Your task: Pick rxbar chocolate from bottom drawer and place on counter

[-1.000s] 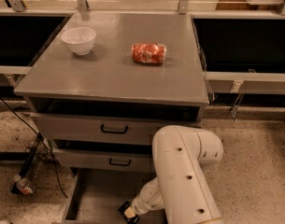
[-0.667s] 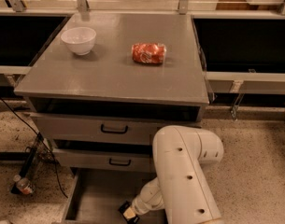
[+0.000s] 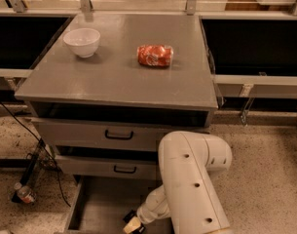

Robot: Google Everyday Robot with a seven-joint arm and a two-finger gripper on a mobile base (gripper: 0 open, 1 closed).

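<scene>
The bottom drawer (image 3: 97,206) is pulled open below the two shallower drawers, showing a flat grey floor. My white arm reaches down into it, and my gripper (image 3: 132,223) sits low at the drawer's front, at the frame's bottom edge. The rxbar chocolate is not visible; it is hidden or out of view. The counter (image 3: 123,77) is the grey cabinet top above the drawers.
On the counter stand a white bowl (image 3: 82,42) at the back left and a red-orange soda can on its side near the middle. Two shallower drawers with black handles (image 3: 119,135) are slightly open. Cables and a small bottle (image 3: 25,194) lie on the floor at left.
</scene>
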